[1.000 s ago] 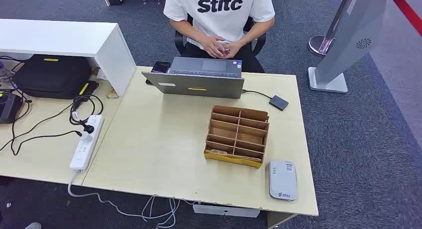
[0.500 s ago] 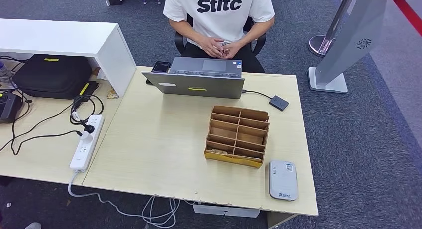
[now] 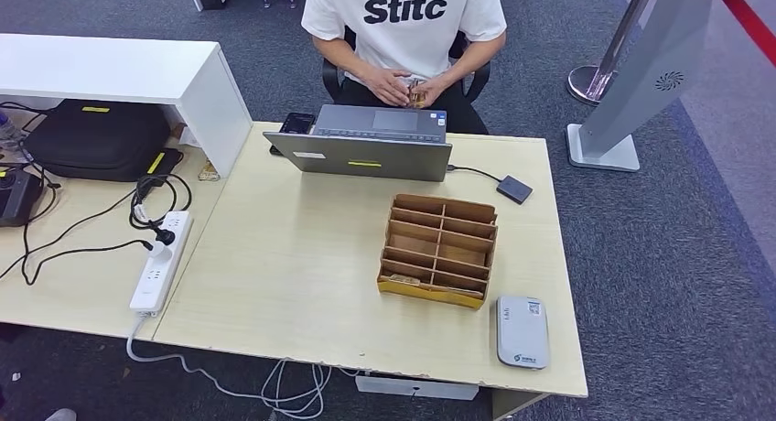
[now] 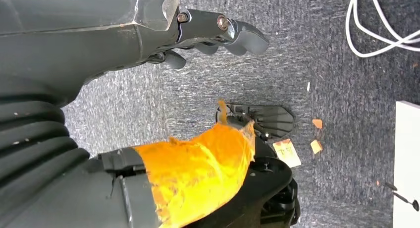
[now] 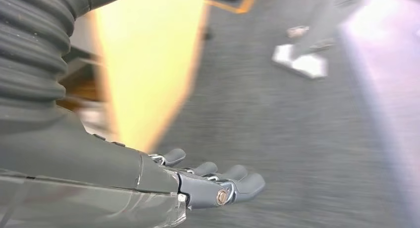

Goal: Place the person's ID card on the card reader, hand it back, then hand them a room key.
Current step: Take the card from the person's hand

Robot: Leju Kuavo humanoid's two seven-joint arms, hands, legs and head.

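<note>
Head view: person [image 3: 404,23] sits behind the laptop [image 3: 368,146], hands together at lap, something small between them, possibly the ID card [image 3: 417,96]; too small to tell. Card reader [image 3: 522,331] lies at the tabletop's [image 3: 284,256] near right corner, just beside the divided box [image 3: 439,249]. Risk: reaching over laptop and box could knock either.

Left wrist view: left hand [image 4: 208,34] hangs over carpet, released, holding nothing.

Right wrist view: right hand [image 5: 208,181] released, fingers loosely extended; blurred picture suggests motion, so a hurried reach could miss the card.
</note>
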